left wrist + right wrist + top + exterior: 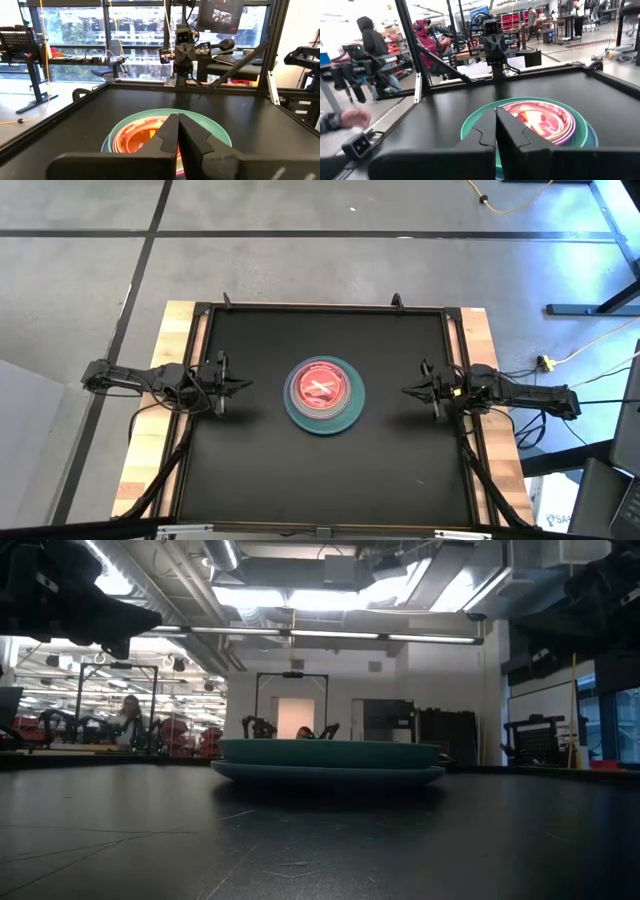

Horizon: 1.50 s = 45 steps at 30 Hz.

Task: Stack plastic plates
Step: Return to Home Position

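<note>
One stack of plastic plates (323, 394) stands at the middle of the black table: a grey-blue plate at the bottom, a teal one on it, then pale-mint and pink rims, and small translucent reddish ones on top. It shows side-on in the low view (328, 762) and at a slant from above in both wrist views (150, 135) (540, 117). My left gripper (243, 385) hovers left of the stack, shut and clear of it. My right gripper (407, 391) hovers right of the stack, shut as well.
The black table top (250, 470) has a raised frame and wooden side boards (155, 430). Bare surface lies all around the stack. People (372, 45) are in the room beyond the table; a hand (350, 117) shows past the table's edge.
</note>
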Available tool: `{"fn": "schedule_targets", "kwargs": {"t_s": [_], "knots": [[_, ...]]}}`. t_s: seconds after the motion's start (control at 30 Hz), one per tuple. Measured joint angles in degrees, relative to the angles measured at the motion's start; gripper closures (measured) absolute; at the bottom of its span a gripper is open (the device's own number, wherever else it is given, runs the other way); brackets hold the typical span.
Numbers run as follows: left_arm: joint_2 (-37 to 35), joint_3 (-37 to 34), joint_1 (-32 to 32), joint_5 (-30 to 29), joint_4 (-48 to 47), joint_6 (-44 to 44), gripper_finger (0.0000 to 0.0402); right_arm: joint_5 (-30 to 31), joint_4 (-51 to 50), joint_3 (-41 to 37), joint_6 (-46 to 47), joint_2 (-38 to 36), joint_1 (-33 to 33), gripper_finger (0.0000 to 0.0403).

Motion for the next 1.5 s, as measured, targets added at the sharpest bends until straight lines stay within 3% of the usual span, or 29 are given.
{"fn": "schedule_targets", "kwargs": {"t_s": [1.5], "knots": [[0.0, 0.0, 0.0, 0.0, 0.0, -0.1, 0.0393, 0.1, 0.1, 0.0, 1.6, 0.0, 0.0, 0.0402]]}}
